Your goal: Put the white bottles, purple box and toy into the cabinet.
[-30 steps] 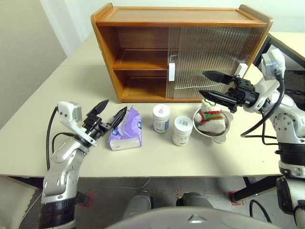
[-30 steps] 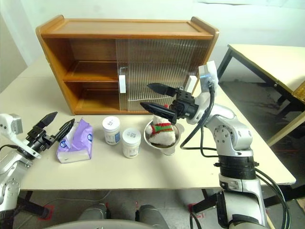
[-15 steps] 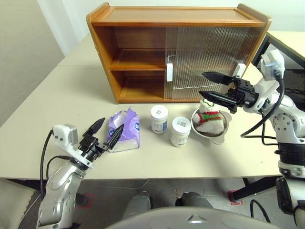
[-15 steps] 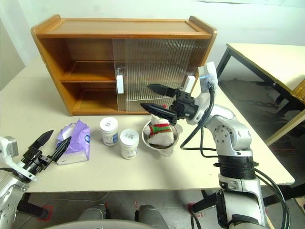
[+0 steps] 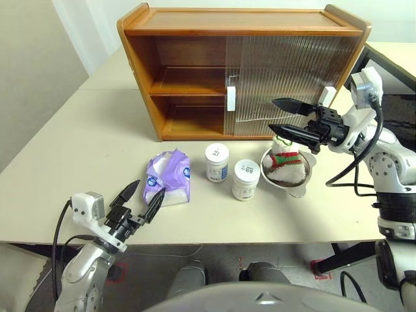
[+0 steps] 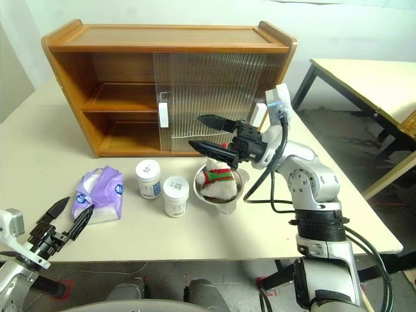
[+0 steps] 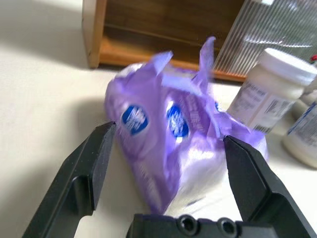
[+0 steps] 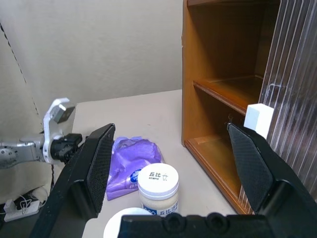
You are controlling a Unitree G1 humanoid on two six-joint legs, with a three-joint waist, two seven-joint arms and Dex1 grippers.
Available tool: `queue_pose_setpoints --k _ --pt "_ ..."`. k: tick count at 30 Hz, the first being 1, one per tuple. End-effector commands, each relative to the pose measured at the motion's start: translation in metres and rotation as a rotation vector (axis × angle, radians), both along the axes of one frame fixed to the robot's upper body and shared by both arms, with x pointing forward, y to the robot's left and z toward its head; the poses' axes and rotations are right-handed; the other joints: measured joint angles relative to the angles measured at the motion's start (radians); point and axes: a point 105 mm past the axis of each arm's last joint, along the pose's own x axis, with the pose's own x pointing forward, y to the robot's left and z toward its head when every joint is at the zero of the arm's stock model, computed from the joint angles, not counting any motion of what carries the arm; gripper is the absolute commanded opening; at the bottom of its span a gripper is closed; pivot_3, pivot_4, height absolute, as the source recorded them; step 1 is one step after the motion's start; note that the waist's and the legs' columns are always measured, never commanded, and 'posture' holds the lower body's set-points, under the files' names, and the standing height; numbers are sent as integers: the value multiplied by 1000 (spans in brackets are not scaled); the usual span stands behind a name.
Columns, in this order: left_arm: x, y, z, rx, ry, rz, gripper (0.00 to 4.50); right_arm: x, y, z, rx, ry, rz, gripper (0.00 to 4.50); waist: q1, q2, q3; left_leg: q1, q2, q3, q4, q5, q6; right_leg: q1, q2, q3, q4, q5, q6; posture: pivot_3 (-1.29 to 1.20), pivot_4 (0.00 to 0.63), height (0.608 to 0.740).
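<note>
The left gripper is held level near the table's front edge with its jaws spread wide and empty; just ahead of its fingertips lies the lilac tissue pack, framed between the two fingers in the left wrist view but not touched by them. Beyond that pack and toward the right gripper, the two white jars stand side by side on the table. The right gripper is held above the table, jaws also wide apart and holding nothing, pointing across toward the cabinet's open half; directly beneath it the plush snowman sits in a round steel bowl. Nothing has yet been placed on the shelves. The soft pack is judged likely to crumple or slide forward if it is closed on too shallowly, and the nearer jar could be knocked over by the outer finger. The closed ribbed door could be struck if the snowman is carried straight ahead.
</note>
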Motion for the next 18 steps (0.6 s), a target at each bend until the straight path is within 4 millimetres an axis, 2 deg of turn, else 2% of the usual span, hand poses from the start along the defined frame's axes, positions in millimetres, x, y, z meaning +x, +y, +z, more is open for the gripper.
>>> queue_pose_setpoints --k 1,9,13,18 --pt "2 -3 -8 11 14 -5 4482 1 2 1 -12 0 4 4500 0 0 0 0 0 0 0 0 0 0 0 0 0 0 0 11 14 740" --pt "13 -1 -12 16 2 3 4482 1 -1 3 -16 -6 -5 4500 0 0 0 0 0 0 0 1 1 0 0 0 0 0 0 2 12 740" --pt "18 -2 -12 21 0 -7 3612 1 0 4 -14 -10 -8 4500 0 0 0 0 0 0 0 1 3 0 0 0 0 0 0 -2 11 740" --pt "24 -7 -10 16 -10 -12 1784 1 1 5 -9 -16 -11 4500 0 0 0 0 0 0 0 2 4 0 1 0 0 0 0 -2 10 740"
